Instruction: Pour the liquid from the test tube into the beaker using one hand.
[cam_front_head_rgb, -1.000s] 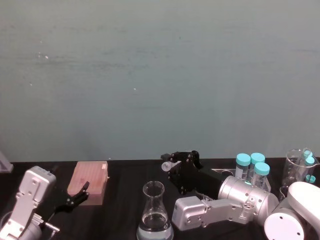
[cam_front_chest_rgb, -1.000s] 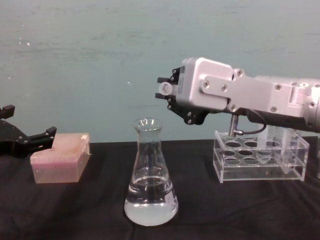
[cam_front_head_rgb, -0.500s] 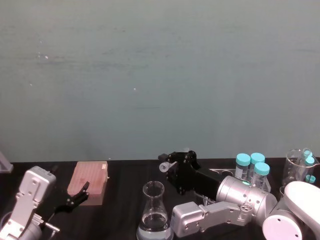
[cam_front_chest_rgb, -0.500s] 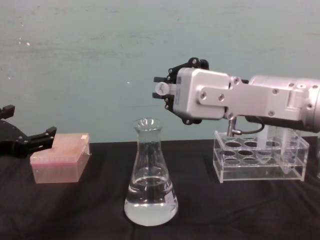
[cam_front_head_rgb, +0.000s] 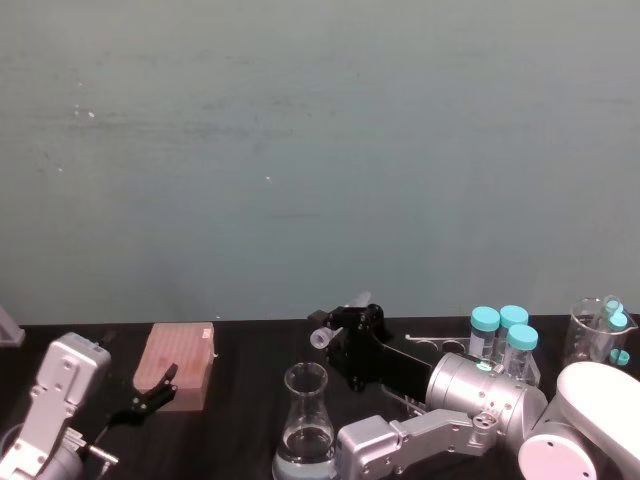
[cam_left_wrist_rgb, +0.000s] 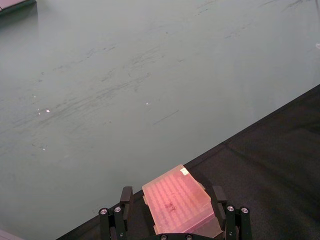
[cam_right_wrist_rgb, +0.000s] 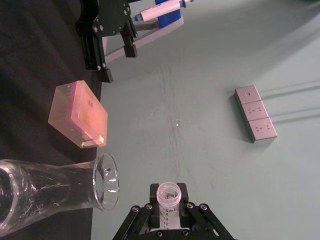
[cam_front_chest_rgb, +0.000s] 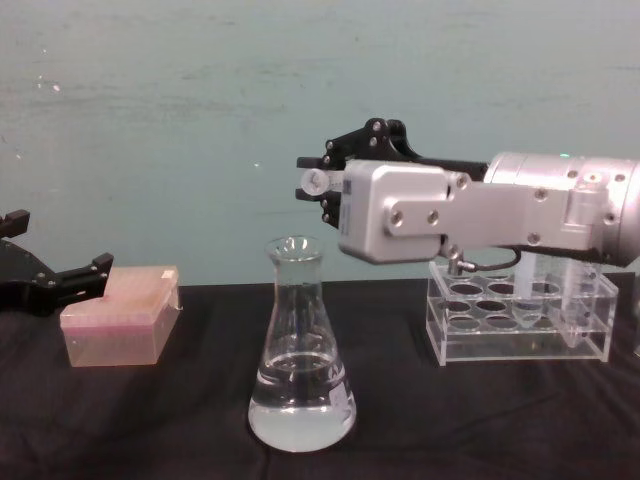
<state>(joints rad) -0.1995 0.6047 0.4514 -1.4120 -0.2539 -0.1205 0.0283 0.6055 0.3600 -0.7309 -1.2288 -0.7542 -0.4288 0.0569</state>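
Head view: my right end effector (cam_front_head_rgb: 335, 336) is clenched on the test tube (cam_front_head_rgb: 320, 338), which lies tipped sideways above the beaker (cam_front_head_rgb: 307, 420). Chest view: the tube's rim hangs over the beaker's neck, clear of it; I judge the pour is not finished. The rack (cam_front_chest_rgb: 520, 315) stands off to the right, nothing blocking. Left wrist view: my left end effector (cam_left_wrist_rgb: 172, 200) is released, parked by the pink box (cam_left_wrist_rgb: 179, 202) on the tabletop (cam_left_wrist_rgb: 280, 165).

R claw (cam_front_chest_rgb: 322, 185) raised, horiz., clamped on test tube (cam_right_wrist_rgb: 168, 195); L claw (cam_left_wrist_rgb: 171, 199) splayed, parked low.
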